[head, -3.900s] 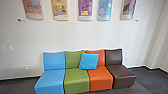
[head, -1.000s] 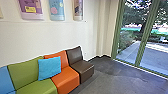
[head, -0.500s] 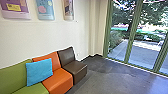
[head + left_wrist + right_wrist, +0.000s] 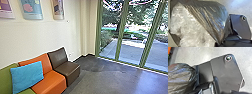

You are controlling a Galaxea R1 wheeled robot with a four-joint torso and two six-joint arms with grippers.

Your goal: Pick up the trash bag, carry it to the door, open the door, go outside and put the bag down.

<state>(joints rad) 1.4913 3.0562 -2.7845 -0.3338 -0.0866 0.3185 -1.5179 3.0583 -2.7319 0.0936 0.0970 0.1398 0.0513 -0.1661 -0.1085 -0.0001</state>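
Observation:
In the left wrist view the trash bag, thin dark plastic with crumpled clear plastic inside, narrows to a gathered point at the dark edge of my left gripper. The same dark, shiny bag shows in the right wrist view, close beside my right gripper. How either gripper stands on the bag cannot be made out. Tall glass panels in green frames stand ahead to the right in the head view; which of them is a door, I cannot tell.
A row of seats runs along the left wall: green, orange and brown, with a blue pillow. Grey floor stretches to the glass. Paving, trees and bushes lie outside.
The head camera has turned right, from facing the seats and wall posters to taking in the corner and more of the glass front.

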